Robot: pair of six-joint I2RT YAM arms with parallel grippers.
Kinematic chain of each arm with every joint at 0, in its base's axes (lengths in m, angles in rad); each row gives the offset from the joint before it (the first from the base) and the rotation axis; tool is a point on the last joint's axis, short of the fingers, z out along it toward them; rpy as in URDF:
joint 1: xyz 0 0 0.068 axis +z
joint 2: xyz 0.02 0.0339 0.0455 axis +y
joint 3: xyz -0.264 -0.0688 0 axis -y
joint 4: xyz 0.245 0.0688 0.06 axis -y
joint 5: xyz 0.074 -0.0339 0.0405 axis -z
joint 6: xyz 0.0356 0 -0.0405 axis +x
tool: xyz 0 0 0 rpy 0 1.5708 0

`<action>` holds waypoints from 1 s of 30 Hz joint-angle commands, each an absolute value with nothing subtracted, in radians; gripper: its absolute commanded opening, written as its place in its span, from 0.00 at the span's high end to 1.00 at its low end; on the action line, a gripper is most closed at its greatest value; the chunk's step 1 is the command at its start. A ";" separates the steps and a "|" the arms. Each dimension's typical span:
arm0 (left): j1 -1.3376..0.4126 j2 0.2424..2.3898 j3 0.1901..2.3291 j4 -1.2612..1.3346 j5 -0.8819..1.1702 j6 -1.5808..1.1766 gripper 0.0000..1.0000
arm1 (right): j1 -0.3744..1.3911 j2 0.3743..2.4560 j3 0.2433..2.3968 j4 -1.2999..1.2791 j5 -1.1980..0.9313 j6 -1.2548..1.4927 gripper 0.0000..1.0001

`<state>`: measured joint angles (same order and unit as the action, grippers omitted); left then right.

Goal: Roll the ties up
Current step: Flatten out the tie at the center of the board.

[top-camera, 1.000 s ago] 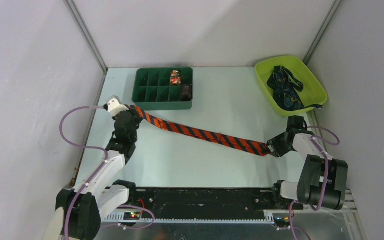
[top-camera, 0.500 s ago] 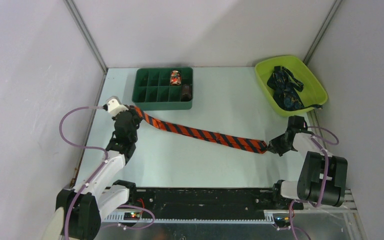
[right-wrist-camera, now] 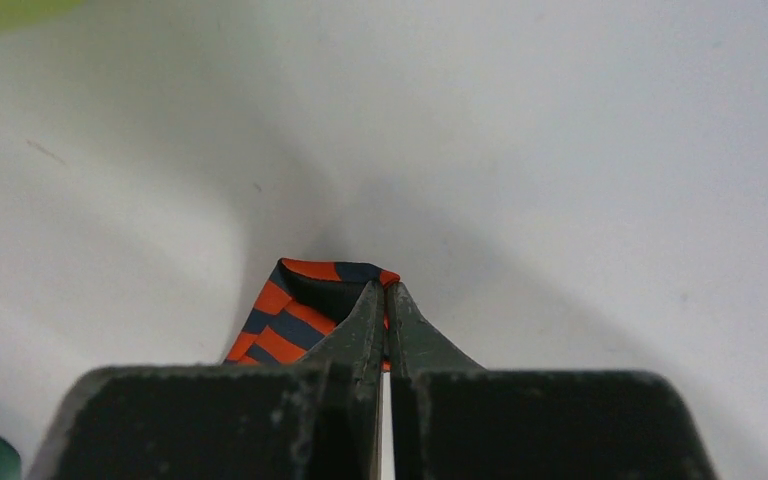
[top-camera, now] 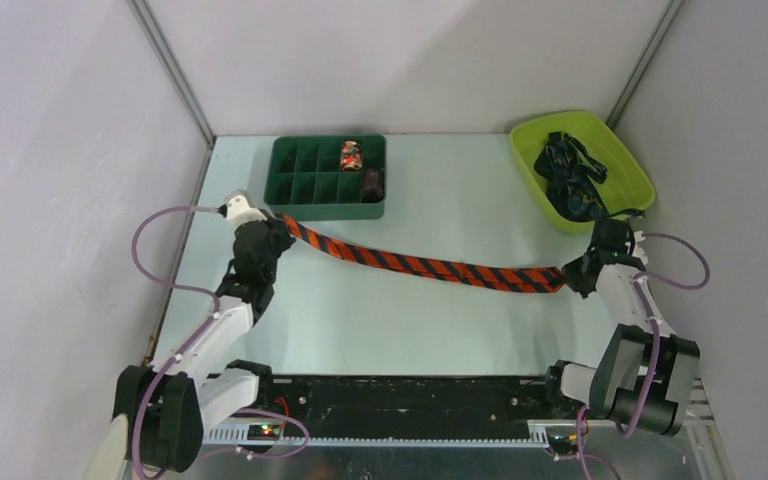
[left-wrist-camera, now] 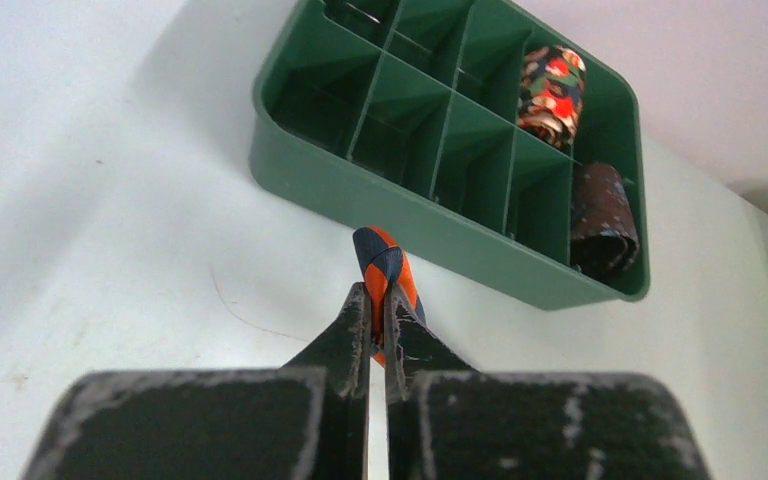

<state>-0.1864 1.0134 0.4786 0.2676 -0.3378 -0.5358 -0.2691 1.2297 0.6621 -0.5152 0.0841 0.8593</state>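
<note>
A red-orange tie with dark diagonal stripes (top-camera: 430, 267) stretches across the table between both arms, lifted and fairly taut. My left gripper (top-camera: 278, 226) is shut on its narrow end (left-wrist-camera: 384, 262), just in front of the green tray. My right gripper (top-camera: 568, 278) is shut on the wide end (right-wrist-camera: 305, 300), whose fabric folds to the left of the jaws. A dark navy patterned tie (top-camera: 572, 178) lies heaped in the lime bin (top-camera: 622, 150) at the back right.
A green compartment tray (top-camera: 290, 197) stands at the back left, holding a floral roll (left-wrist-camera: 552, 88) and a dark roll (left-wrist-camera: 603, 218) in its right-hand cells. Purple cables loop beside both arms. Grey walls close in on each side.
The right gripper closed on the wide end and drew it right and back toward the lime bin. The tie now hangs in a slightly deeper curve. The left gripper shifted slightly right.
</note>
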 commanded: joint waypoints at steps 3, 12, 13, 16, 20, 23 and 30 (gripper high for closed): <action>-0.178 1.055 0.464 0.370 -0.190 -0.579 1.00 | -0.343 1.211 0.710 -0.568 0.198 0.844 1.00; -0.255 1.181 0.495 0.420 -0.134 -0.627 1.00 | -0.521 1.093 0.733 -0.646 0.256 0.814 1.00; -0.275 1.192 0.508 0.421 -0.133 -0.630 1.00 | -0.557 1.083 0.735 -0.654 0.260 0.813 1.00; -0.313 1.239 0.528 0.430 -0.126 -0.640 1.00 | -0.630 1.033 0.738 -0.682 0.242 0.810 1.00; -0.360 1.294 0.537 0.482 -0.109 -0.668 1.00 | -0.721 0.984 0.738 -0.703 0.209 0.790 1.00; -0.384 1.347 0.542 0.520 -0.106 -0.690 1.00 | -0.782 0.951 0.738 -0.717 0.194 0.773 1.00; -0.437 1.452 0.595 0.580 -0.101 -0.717 1.00 | -0.864 0.921 0.738 -0.767 0.219 0.725 1.00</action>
